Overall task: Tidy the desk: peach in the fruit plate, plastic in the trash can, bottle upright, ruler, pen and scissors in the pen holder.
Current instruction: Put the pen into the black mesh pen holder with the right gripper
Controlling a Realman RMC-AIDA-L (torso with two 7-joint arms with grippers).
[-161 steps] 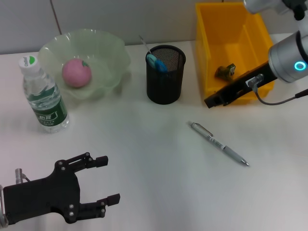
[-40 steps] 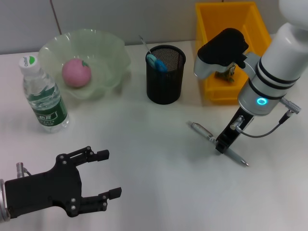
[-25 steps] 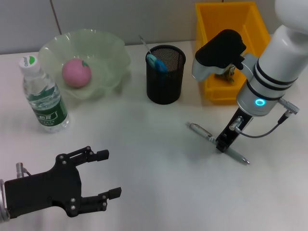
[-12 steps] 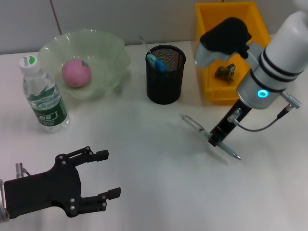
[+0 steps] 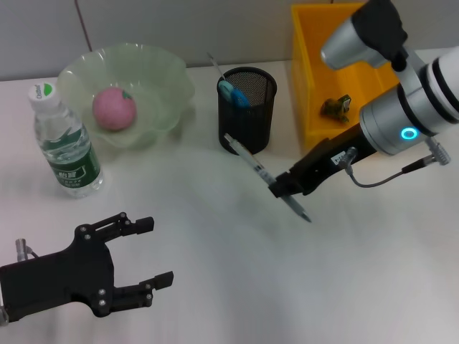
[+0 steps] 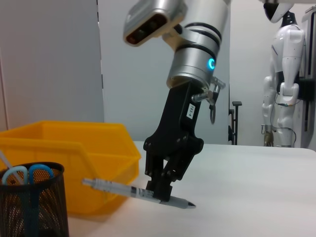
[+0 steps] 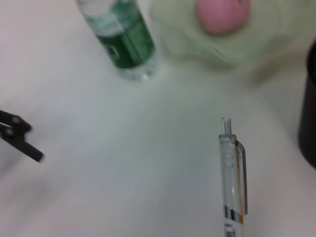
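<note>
Right gripper (image 5: pixel 281 188) has its fingers clamped on the pen (image 5: pixel 262 174) w/ the pen lifted off the table (image 5: pixel 215 287), tilted, clicker end up next to the pen holder (image 5: pixel 247 110), tip sticking out below the fingers. Pen holder sits mid-table near the far edge w/ scissors (image 5: pixel 231 92) in it. Peach (image 5: pixel 113 108) is in the fruit plate (image 5: pixel 143 72), far left corner. Bottle (image 5: pixel 64 143) upright just beside it. Yellow trash can (image 5: pixel 315 72), far right corner, has a small crumpled bit (image 5: pixel 336 106) inside. Left gripper (image 5: pixel 147 251) idle at the near left corner, fingers apart, holding nothing.
</note>
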